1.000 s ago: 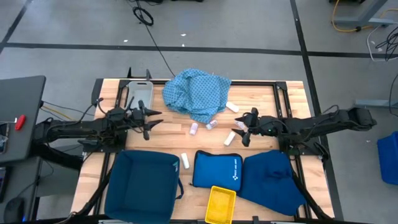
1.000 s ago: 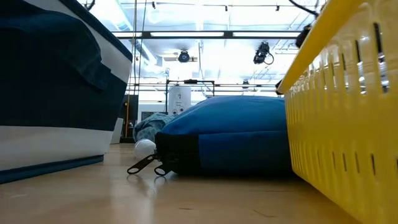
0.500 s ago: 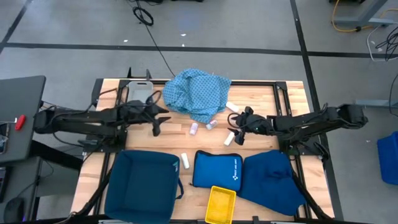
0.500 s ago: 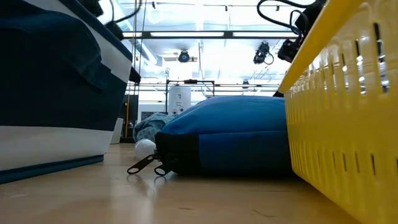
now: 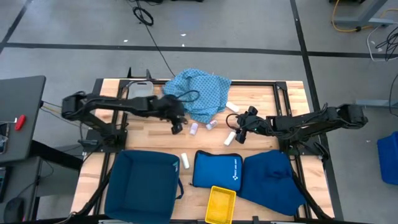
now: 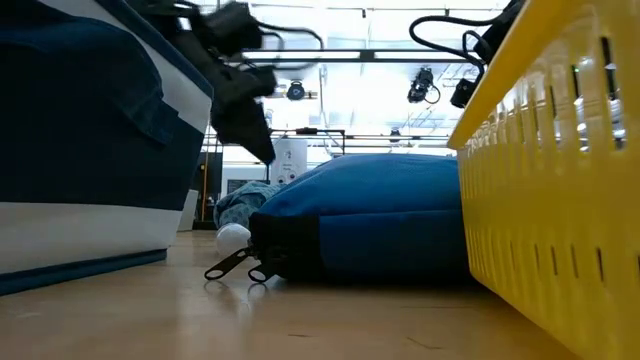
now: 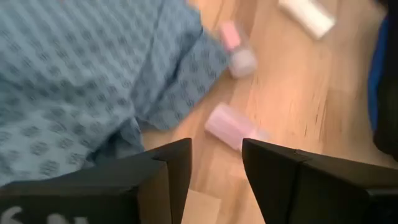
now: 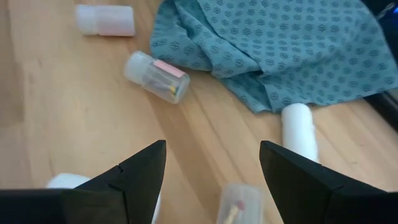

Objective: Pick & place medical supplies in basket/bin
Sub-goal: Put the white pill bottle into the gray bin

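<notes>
The light-blue dotted cloth (image 5: 196,93) lies crumpled at the table's far middle. Small white rolls and vials lie along its near edge: one (image 5: 194,128), another (image 5: 211,124), one to the right (image 5: 232,107), one (image 5: 229,138) and one nearer the bins (image 5: 185,160). My left gripper (image 5: 176,126) is open at the cloth's near-left corner. In the left wrist view its gap (image 7: 216,168) faces a pinkish roll (image 7: 233,127) beside the cloth (image 7: 81,74). My right gripper (image 5: 238,134) is open, and a small vial (image 8: 239,199) sits between its fingers (image 8: 211,180), untouched.
A dark blue fabric bin (image 5: 143,183) stands near left. The bright blue zip pouch (image 5: 216,169) and a yellow basket (image 5: 221,204) are near the middle, dark blue fabric (image 5: 270,177) near right. A grey tray (image 5: 138,93) sits far left. Bare wood shows between the arms.
My left arm has moved toward the table's right, from near the grey tray to the cloth's near-left corner and the rolls. My right gripper has moved a little toward the table's left, closer to the nearest rolls. No object has moved.
</notes>
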{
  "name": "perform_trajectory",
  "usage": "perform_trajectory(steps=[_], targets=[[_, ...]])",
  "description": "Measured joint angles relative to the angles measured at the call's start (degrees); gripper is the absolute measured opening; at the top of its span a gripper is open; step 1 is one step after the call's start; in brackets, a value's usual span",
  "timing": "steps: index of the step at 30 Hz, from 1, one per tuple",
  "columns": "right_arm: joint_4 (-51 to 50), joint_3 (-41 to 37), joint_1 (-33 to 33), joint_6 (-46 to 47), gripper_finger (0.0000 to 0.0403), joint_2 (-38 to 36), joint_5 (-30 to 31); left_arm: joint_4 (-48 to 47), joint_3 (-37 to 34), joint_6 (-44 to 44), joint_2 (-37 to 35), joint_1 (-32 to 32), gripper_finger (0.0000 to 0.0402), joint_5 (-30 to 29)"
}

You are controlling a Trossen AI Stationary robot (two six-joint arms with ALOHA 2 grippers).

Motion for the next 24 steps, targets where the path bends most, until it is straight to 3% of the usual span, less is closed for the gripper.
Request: perform_trajectory(steps=[4,8,14,24], targets=[[-0.1,0.0,0.0,-1.6,0.027,0.0,1.3,-5.8,6.0,-4.4,5.0,-0.7,0.0167,0.8],[-0.2,0.0,0.0,-1.9,0.027,0.0,1.4,-5.9,9.1,-13.9,6.3,-1.9,0.0193,1.3],[-0.2,0.0,0.0,-3.0,0.027,0.0,3.2,-1.7,9.5,-25.3,7.7,-3.4,0.0225,3.4],[-0.2,0.0,0.0,-3.8,0.027,0.0,4.5,-0.4,9.5,-34.6,11.3,-5.7,0.0241,-2.2]])
